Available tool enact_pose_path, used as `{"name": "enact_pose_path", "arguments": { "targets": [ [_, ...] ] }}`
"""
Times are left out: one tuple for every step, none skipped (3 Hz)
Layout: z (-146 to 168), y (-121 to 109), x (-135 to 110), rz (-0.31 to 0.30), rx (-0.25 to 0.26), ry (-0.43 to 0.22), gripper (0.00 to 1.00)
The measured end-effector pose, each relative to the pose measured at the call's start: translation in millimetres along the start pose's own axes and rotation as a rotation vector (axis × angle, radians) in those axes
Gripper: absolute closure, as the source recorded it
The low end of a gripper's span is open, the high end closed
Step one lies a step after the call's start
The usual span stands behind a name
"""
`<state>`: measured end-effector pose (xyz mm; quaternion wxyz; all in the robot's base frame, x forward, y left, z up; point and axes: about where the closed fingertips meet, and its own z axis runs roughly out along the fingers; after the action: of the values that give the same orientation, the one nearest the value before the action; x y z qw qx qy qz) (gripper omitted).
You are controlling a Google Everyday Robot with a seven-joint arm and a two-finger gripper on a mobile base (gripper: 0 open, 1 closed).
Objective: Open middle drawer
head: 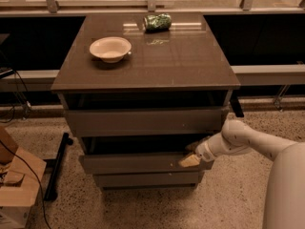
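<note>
Resting on the top edge of the middle drawer [133, 164], near its right end, is the pincer [189, 160]; I cannot tell its grip. That drawer juts out under the top drawer [143, 122]. A bowl [110, 48] and a can [157, 22] sit on the tabletop [162, 68].

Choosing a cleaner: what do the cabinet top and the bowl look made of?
Cabinet top: glossy brown, perhaps laminate or polished stone; it mirrors bright light. Bowl: matte cream, plastic or ceramic, unclear which. The gripper sits at the right end of the middle drawer, whose front looks matte grey-brown.
</note>
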<state>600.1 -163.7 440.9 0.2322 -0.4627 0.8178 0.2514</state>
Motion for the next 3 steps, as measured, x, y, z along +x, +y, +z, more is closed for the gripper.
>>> {"name": "enact_pose_path", "arguments": {
  "targets": [
    [-0.4, 0.2, -0.2, 0.0, 0.0, 0.0, 0.74],
    [-8.4, 28.7, 19.3, 0.012, -0.015, 0.04, 0.69],
    [-10.2, 37.4, 25.0, 0.015, -0.021, 0.053, 0.46]
  ]
}}
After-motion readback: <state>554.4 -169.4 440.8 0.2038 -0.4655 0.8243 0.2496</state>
